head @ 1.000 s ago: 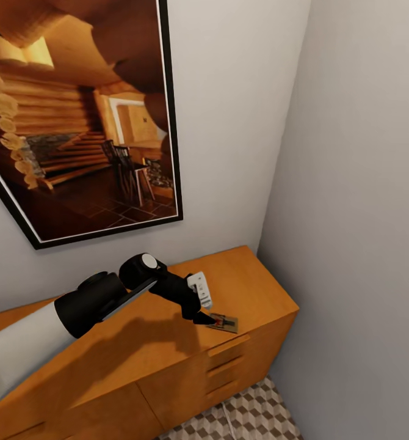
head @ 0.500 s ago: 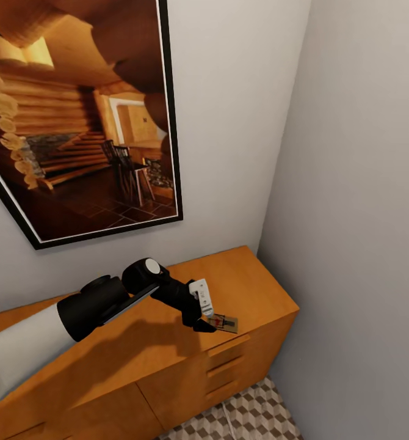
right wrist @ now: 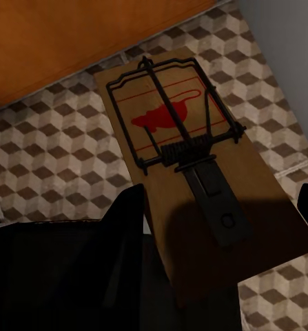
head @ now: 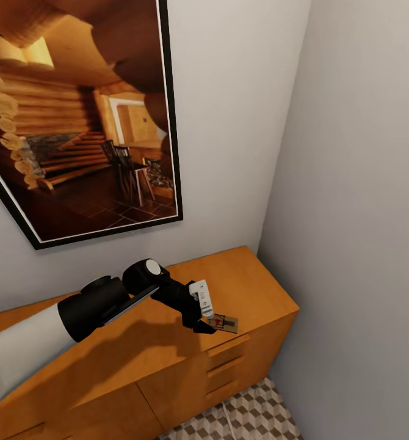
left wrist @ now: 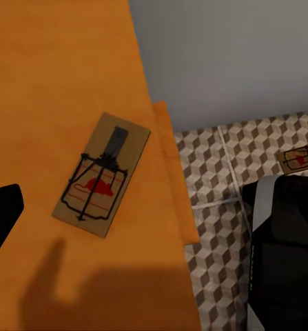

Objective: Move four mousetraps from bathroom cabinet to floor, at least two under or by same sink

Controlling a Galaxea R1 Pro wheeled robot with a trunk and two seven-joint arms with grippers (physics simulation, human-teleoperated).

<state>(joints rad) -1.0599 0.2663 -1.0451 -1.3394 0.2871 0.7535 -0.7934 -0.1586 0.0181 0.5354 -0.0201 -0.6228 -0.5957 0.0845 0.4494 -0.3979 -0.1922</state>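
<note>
The right gripper (right wrist: 219, 207) is clamped on one mousetrap (right wrist: 188, 165) above the bathroom floor (right wrist: 50, 158), fingers at both long edges. The left wrist view shows a second trap (left wrist: 102, 174) flat by the cabinet (left wrist: 57, 69) top's front edge, lying diagonally, between the left gripper (head: 208, 322)'s parted, empty fingers. No third shows on the tiles below.

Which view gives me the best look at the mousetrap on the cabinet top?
The left wrist view: the mousetrap lies flat, fully visible near the cabinet edge. In the head view it is tiny beside the left tool.
</note>
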